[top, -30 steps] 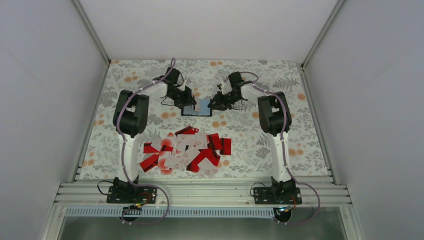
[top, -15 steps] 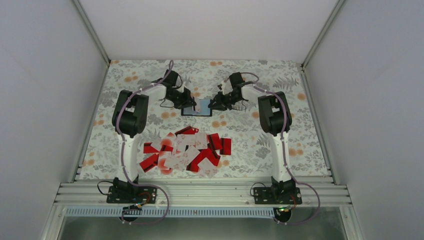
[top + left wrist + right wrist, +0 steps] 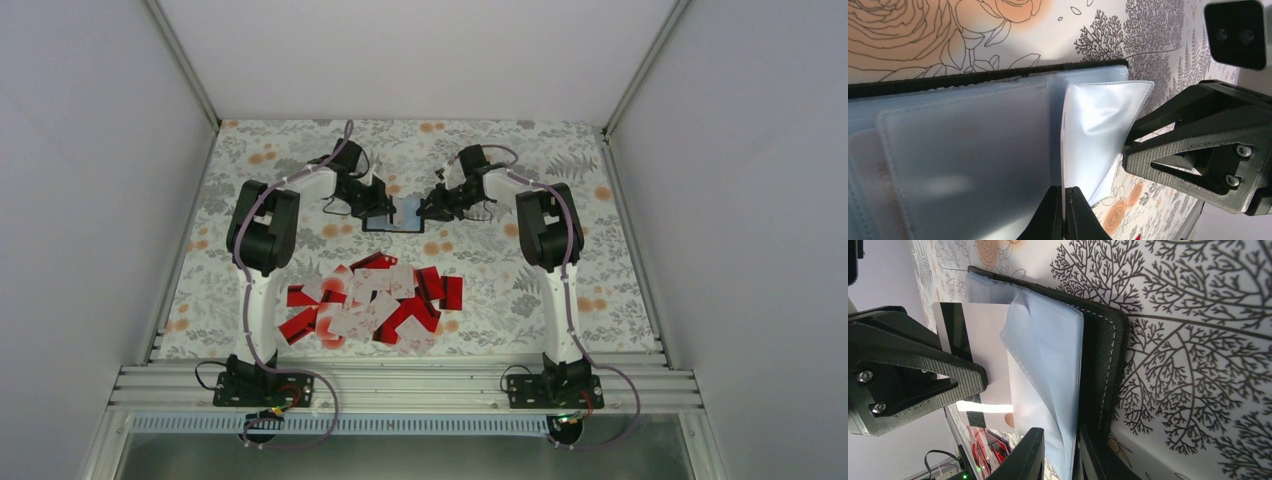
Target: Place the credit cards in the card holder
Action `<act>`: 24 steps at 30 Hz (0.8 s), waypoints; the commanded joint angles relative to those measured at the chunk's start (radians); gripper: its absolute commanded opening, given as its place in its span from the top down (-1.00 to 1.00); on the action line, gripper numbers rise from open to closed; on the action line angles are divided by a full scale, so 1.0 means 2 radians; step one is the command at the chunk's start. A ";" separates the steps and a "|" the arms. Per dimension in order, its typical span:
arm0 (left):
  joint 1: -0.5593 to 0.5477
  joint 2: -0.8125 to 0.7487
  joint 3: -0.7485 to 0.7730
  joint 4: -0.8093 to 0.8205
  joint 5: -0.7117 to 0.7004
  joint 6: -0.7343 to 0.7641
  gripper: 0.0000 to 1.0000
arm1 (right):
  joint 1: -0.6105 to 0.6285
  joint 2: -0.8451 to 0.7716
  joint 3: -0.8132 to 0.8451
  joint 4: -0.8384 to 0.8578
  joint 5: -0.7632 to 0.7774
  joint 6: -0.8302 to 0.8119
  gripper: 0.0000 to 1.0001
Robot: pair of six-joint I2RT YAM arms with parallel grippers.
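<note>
The black card holder lies open at the far middle of the table, its pale blue sleeves facing up. My left gripper is shut on a white card with a dark stripe, seen edge-on in the left wrist view. The card's far end sits inside a raised clear sleeve. From the opposite side, my right gripper is part shut about the edge of the holder's sleeves. The other credit cards, red and white, lie heaped nearer the arm bases.
The two grippers face each other closely over the holder. The right gripper's finger fills the right of the left wrist view. White walls close in the floral tabletop on three sides.
My left gripper has edged right with the card, which now reaches further over the holder. The right gripper has stayed on the holder.
</note>
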 commanded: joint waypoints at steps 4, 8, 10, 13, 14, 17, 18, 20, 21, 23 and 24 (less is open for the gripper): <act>-0.009 0.012 0.013 -0.067 -0.010 0.028 0.95 | 0.003 0.026 -0.014 -0.002 0.011 -0.005 0.61; -0.009 0.015 0.015 -0.067 -0.008 0.032 0.95 | 0.003 0.026 -0.015 0.000 0.010 -0.003 0.61; -0.008 0.015 0.015 -0.064 -0.010 0.032 0.95 | 0.003 0.026 -0.014 0.000 0.010 -0.003 0.61; -0.008 0.018 0.014 -0.048 0.001 0.030 0.95 | 0.003 0.026 -0.015 0.000 0.010 -0.003 0.61; -0.008 0.021 0.014 -0.041 0.006 0.029 0.95 | 0.003 0.027 -0.015 -0.001 0.010 -0.003 0.61; -0.008 0.029 0.016 -0.025 0.016 0.026 0.95 | 0.003 0.026 -0.015 -0.002 0.011 -0.004 0.61; -0.009 0.032 0.017 -0.022 0.020 0.025 0.95 | 0.003 0.025 -0.015 -0.003 0.012 -0.004 0.62; -0.008 0.036 0.019 -0.014 0.026 0.023 0.95 | 0.003 0.025 -0.015 -0.005 0.013 -0.006 0.62; -0.008 0.039 0.020 -0.011 0.027 0.023 0.95 | 0.003 0.025 -0.014 -0.005 0.015 -0.006 0.62; -0.008 0.042 0.021 -0.005 0.029 0.023 0.95 | 0.003 0.024 -0.015 -0.007 0.016 -0.008 0.62; -0.008 0.043 0.022 -0.003 0.030 0.024 0.95 | 0.002 0.024 -0.015 -0.009 0.017 -0.009 0.62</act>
